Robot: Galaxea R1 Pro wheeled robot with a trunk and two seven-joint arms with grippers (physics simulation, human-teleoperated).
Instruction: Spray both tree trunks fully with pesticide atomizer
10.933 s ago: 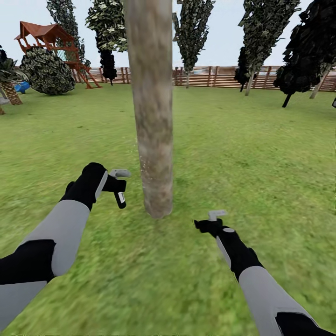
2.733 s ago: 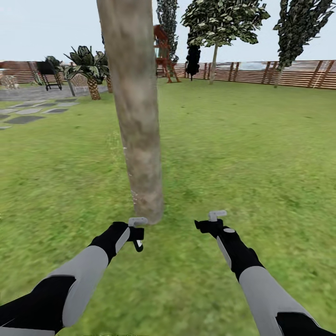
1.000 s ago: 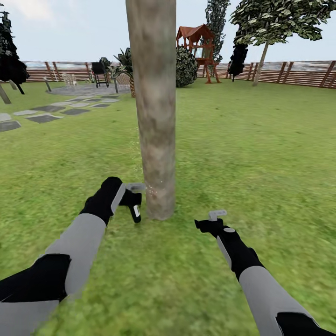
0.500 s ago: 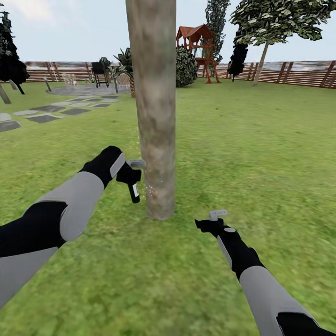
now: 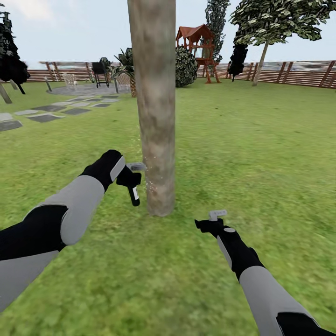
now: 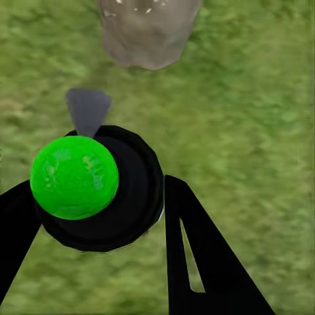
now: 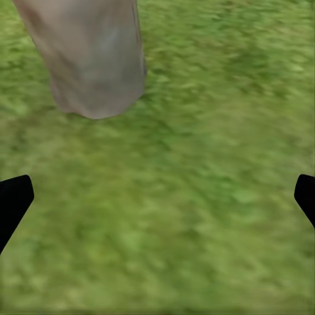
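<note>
1. Left end effector (image 5: 132, 177) clamped on the small black pesticide atomizer with a white patch (image 5: 134, 191), raised just beside the trunk.
2. Thick mottled beige-grey tree trunk (image 5: 156, 107) rooted upright in green lawn (image 5: 252, 154).
3. Right end effector (image 5: 212, 219) spread wide, low over grass, holding nothing.

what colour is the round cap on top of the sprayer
Bright green cap on the black pesticide atomizer, clearest in the left wrist view.
</note>
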